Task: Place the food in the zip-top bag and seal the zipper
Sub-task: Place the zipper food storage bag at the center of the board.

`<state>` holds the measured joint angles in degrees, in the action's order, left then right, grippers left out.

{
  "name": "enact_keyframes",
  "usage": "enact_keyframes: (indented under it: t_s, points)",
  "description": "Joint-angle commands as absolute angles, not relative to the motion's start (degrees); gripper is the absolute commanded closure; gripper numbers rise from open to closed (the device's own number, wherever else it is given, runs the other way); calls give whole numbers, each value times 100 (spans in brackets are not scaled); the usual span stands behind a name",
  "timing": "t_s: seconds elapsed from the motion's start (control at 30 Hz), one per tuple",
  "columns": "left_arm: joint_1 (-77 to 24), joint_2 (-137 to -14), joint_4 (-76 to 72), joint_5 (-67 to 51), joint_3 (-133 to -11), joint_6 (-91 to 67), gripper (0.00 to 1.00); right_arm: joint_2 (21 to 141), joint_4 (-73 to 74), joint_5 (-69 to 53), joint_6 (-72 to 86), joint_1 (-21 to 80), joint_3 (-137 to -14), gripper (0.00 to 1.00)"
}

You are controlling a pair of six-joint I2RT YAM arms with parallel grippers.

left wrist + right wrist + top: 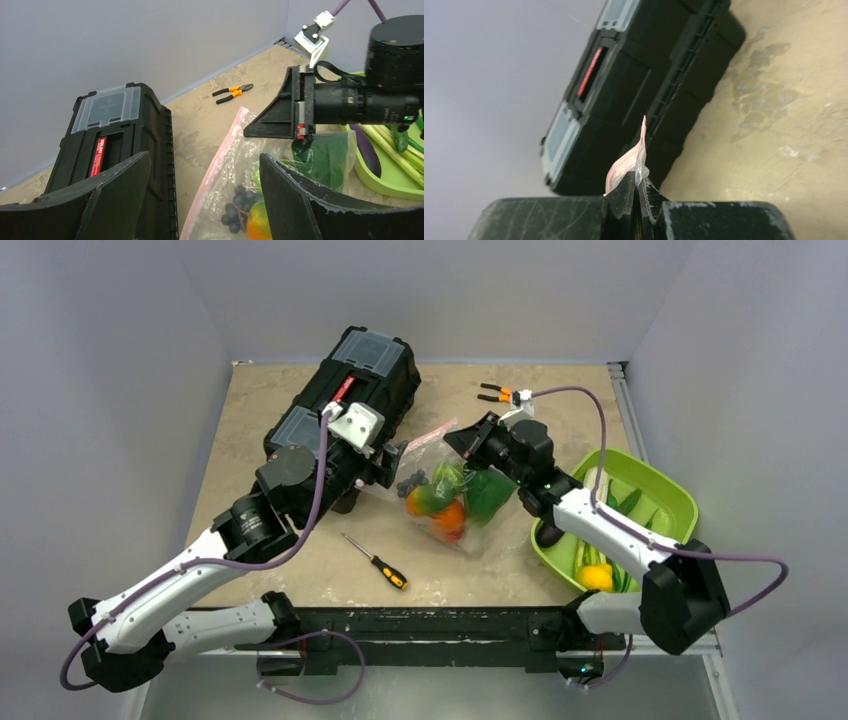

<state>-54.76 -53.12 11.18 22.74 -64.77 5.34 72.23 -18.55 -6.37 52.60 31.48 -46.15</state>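
right gripper tight on the pink zipper, left gripper wide open

The top view looks steeply down from high behind the arm bases at its bottom edge, taking in the whole table from afar. The left wrist view sits low and near, facing past the left gripper toward the far wall. The right wrist view, closer still, looks over the right gripper at the black toolbox, which all three views share.
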Motion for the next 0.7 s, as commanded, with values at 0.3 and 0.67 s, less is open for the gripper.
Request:
enact_keyframes:
  t_s: [0.3,0.67]
  points:
    - [-5449,-5400,883,2309,-6478,656,21,8865,-203,1331,3749,3098,-5916,100]
    - [-5447,-5457,872,2320,-6468,703,21,9462,1607,2069,2445,3118,-7279,59]
